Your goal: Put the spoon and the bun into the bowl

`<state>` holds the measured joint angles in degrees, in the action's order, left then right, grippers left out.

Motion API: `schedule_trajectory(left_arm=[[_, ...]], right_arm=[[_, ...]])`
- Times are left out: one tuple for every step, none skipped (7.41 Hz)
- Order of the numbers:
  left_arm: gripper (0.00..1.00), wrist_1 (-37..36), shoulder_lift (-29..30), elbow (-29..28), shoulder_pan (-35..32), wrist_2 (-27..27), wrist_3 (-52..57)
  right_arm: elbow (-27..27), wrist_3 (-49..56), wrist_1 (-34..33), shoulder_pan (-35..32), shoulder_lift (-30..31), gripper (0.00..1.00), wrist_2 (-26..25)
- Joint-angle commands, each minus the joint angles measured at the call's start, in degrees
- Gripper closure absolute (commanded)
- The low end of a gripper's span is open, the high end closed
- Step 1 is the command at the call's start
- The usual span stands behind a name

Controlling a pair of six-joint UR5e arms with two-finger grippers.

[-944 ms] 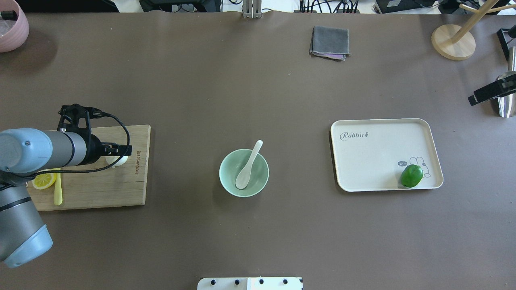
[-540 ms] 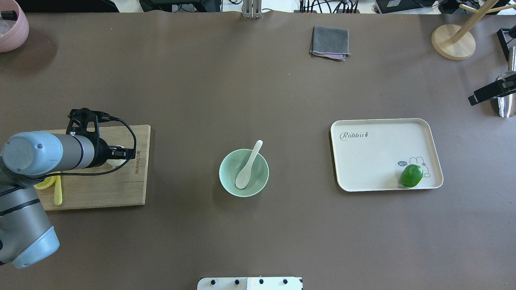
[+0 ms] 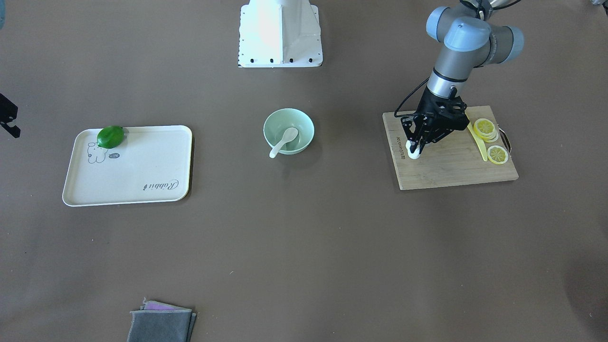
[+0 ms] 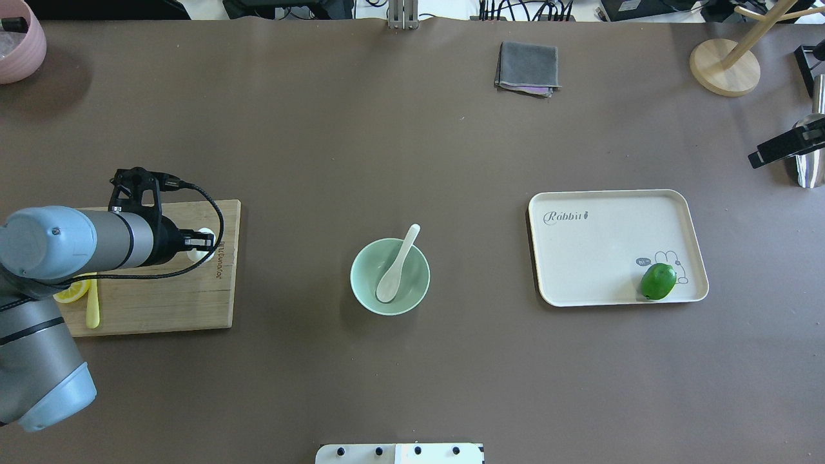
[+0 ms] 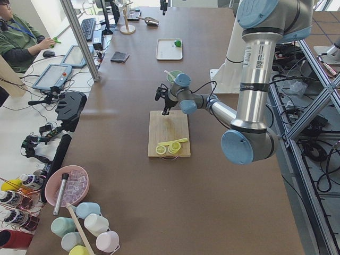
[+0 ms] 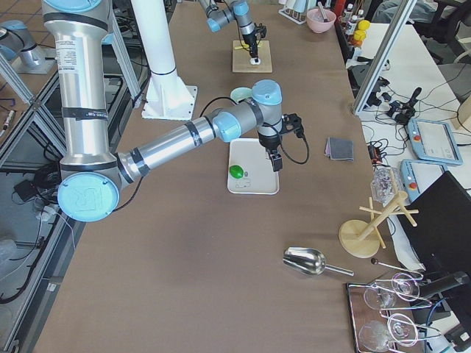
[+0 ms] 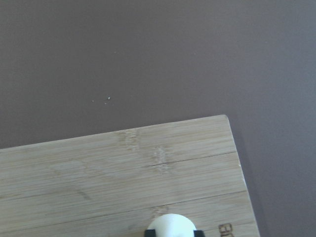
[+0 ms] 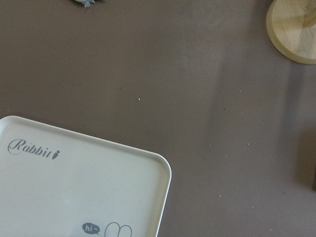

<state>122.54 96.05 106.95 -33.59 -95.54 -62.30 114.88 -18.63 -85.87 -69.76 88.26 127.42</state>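
The white spoon (image 4: 398, 264) lies in the mint-green bowl (image 4: 361, 283) at the table's middle, scoop down and handle over the far rim; both also show in the front view, the spoon (image 3: 284, 141) inside the bowl (image 3: 305, 124). The white bun (image 4: 202, 246) is between my left gripper's (image 4: 205, 241) fingers over the wooden cutting board's (image 4: 161, 303) right part. The left wrist view shows the bun (image 7: 171, 226) pinched between two black fingertips (image 7: 150, 232). My right gripper (image 4: 783, 148) hangs at the table's right edge, and I cannot tell whether it is open.
Lemon slices (image 3: 485, 127) and a yellow knife (image 3: 477, 137) lie on the board's left end. A cream tray (image 4: 599, 251) with a green lime (image 4: 658, 281) sits right of the bowl. A grey cloth (image 4: 527, 67), a wooden stand (image 4: 725, 67) and a pink tub (image 4: 19, 45) stand at the back.
My left gripper has closed in on the bun and moved right toward the board's right edge, and the bun has shifted with it. The spoon, bowl and right arm have not moved.
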Motion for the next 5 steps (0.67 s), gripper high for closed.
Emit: schedule_trajectory(left_arm=[[0.84,-0.2,6.39,0.54,0.1,0.18,-3.59],[0.83,-0.29,10.26,-0.16,0.98,0.44,-8.67],[0.81,-0.55,12.91,-0.25,3.42,2.18,-10.72],[0.8,-1.59,16.85,-1.21,7.27,5.94,-13.44],[0.77,-3.69,21.76,-3.13,9.31,8.41,-15.73]], right_arm=[[0.0,0.0,0.0,-0.03,0.07,0.0,-0.06],[-0.01,0.0,0.0,-0.03,0.07,0.0,-0.06],[-0.01,0.0,0.0,-0.03,0.07,0.0,-0.06],[0.08,0.0,0.0,0.06,0.07,0.0,-0.06],[0.08,0.0,0.0,0.06,0.07,0.0,0.02]])
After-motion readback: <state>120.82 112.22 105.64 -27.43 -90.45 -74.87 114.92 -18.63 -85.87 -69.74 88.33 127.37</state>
